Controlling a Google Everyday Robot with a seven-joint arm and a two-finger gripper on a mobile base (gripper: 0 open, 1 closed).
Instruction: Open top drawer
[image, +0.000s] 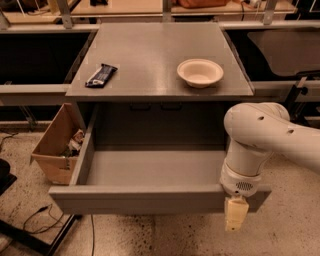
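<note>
The top drawer (140, 200) is a wide grey box drawer with a plain flat front. It stands pulled far out from under the grey table top (150, 45), and its bare inside floor shows. My gripper (236, 214) hangs at the right end of the drawer front, over its top edge. The white arm (260, 135) reaches in from the right above it.
A white bowl (200, 72) and a dark snack bar (101, 75) lie on the table top. An open cardboard box (52, 145) with scraps stands on the floor to the left of the drawer. Cables (30, 220) lie at the lower left.
</note>
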